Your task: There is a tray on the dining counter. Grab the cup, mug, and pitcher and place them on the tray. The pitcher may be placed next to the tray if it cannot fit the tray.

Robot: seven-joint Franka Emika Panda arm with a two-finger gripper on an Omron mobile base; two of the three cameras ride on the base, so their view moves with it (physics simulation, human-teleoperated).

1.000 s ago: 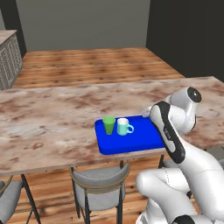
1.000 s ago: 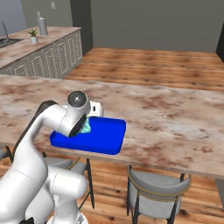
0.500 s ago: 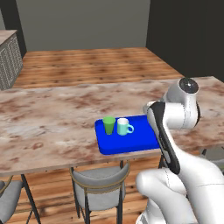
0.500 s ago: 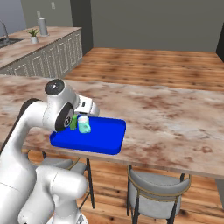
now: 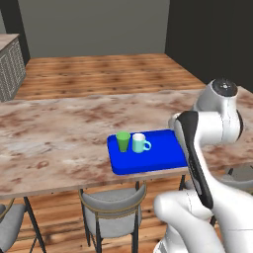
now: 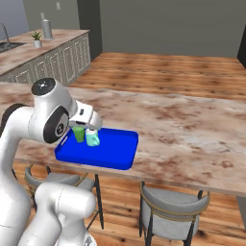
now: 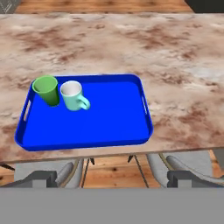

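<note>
The blue tray point(image 5: 159, 154) point(image 6: 113, 149) point(image 7: 109, 119) lies at the near edge of the marbled dining counter point(image 5: 54, 138) point(image 6: 192, 129) point(image 7: 183, 65). On its left part stand the green cup point(image 5: 123, 141) point(image 6: 78, 133) point(image 7: 46, 89) and, right beside it, the teal mug point(image 5: 140, 143) point(image 6: 92, 138) point(image 7: 73, 95), both upright. My gripper point(image 6: 91, 126) point(image 7: 111, 178) hovers above the tray's near side, open and empty, with the fingertips point(image 7: 40, 177) spread wide. The pitcher is out of view.
Grey stools point(image 5: 111, 207) point(image 6: 173, 209) stand under the counter's near edge. A worktop with cream cabinets point(image 6: 45, 50) runs along the far left. Wide bare stone lies left and right of the tray.
My arm has drawn up and back from the tray, and its upper joints have swung toward the near edge. Cup, mug and tray have stayed put.
</note>
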